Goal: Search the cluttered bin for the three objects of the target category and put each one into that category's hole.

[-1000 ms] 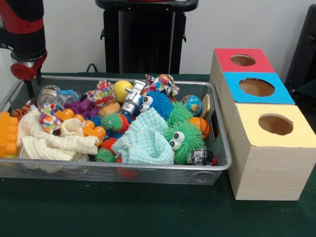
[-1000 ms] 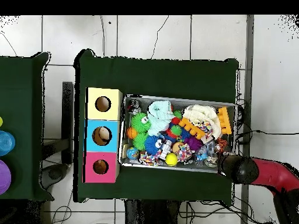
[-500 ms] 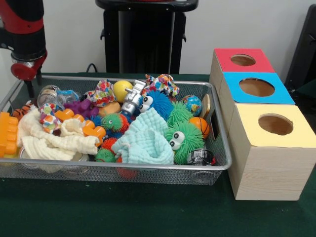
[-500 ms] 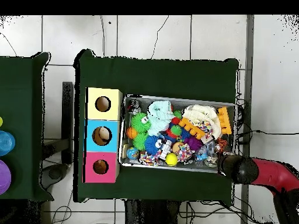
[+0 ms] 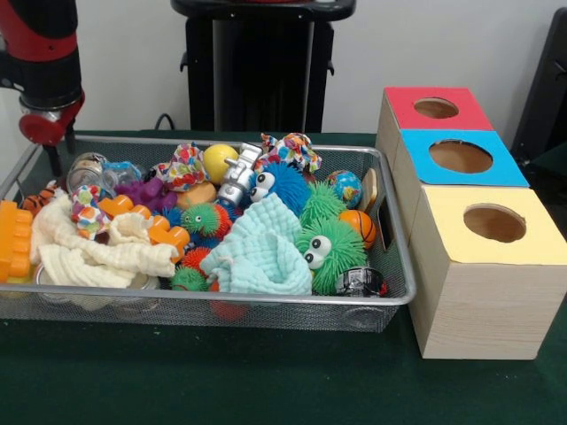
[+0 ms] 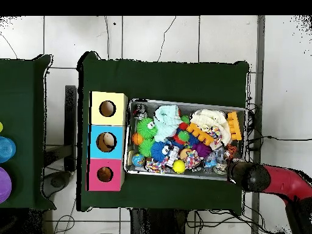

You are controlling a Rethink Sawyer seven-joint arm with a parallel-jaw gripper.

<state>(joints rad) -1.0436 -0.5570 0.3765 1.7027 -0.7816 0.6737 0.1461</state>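
Note:
A wire mesh bin (image 5: pixel 221 297) (image 6: pixel 183 101) is heaped with toys: a yellow ball (image 5: pixel 219 161) (image 6: pixel 178 166), a small basketball (image 5: pixel 357 226) (image 6: pixel 138 139), a globe ball (image 5: pixel 345 187), a green fuzzy creature with eyes (image 5: pixel 330 252) (image 6: pixel 145 128), a blue fuzzy one (image 5: pixel 279 184), a silver robot figure (image 5: pixel 236 175), a mint cloth (image 5: pixel 261 248) (image 6: pixel 164 119) and a cream cloth (image 5: pixel 97 252). Beside the bin stand the red box (image 5: pixel 403 102) (image 6: pixel 94 173), blue box (image 5: pixel 509 168) (image 6: pixel 96 141) and yellow box (image 5: pixel 443 239) (image 6: pixel 97 100), each with a round hole on top. My gripper (image 5: pixel 55 146) (image 6: pixel 234 170) hangs over the bin's far corner, holding nothing visible.
Orange building blocks (image 5: pixel 13 239) (image 6: pixel 234 126) lie at the bin's end opposite the boxes. Green cloth covers the table (image 5: pixel 266 381). In the overhead view a second green table (image 6: pixel 18 122) at the left carries blue and purple objects.

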